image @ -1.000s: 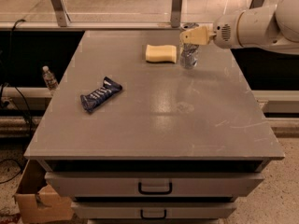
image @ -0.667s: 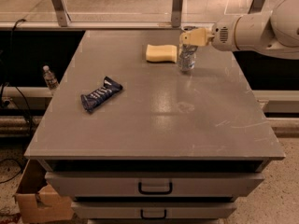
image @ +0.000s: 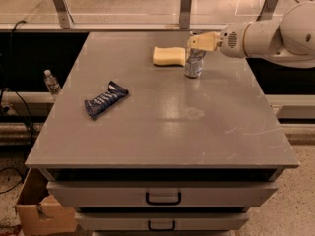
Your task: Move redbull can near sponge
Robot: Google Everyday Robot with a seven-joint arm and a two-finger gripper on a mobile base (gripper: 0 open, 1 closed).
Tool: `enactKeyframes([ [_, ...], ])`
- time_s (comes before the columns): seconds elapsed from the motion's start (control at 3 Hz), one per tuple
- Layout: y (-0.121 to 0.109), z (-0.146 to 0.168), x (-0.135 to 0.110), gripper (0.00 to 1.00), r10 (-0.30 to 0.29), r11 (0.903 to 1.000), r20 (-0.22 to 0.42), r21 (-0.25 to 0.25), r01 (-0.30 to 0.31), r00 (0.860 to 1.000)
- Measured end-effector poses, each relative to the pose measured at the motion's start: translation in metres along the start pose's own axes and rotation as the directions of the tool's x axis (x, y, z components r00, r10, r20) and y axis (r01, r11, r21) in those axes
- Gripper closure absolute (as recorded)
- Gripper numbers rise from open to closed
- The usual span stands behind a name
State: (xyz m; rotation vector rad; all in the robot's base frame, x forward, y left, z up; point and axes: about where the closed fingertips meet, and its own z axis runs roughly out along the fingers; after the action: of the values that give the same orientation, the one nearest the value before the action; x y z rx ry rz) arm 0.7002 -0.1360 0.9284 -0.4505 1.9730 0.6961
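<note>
Redbull can (image: 194, 66) upright just beside sponge (image: 168, 56), pincer (image: 198, 43) clasping its top

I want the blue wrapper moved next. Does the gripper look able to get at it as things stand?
Probably yes. The gripper sits at the top of the redbull can beside the sponge, and the blue wrapper lies alone on the tabletop with nothing standing between them; arm reach is unproven.
</note>
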Motion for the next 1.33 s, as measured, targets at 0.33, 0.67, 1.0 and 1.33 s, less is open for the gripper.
enactKeyframes([
  [0.33, -0.004, 0.0052, 0.0023, 1.0, 0.017, 0.9998, 0.011, -0.013, -0.016, 1.0],
  [0.67, -0.0022, 0.0074, 0.0027, 0.84, 0.016, 0.9997, 0.01, -0.017, -0.016, 1.0],
  [1.0, 0.0005, 0.0103, 0.0031, 0.52, 0.015, 0.9996, 0.007, -0.022, -0.015, 1.0],
  [1.33, 0.002, 0.012, 0.0033, 0.3, 0.015, 0.9996, 0.006, -0.026, -0.015, 1.0],
])
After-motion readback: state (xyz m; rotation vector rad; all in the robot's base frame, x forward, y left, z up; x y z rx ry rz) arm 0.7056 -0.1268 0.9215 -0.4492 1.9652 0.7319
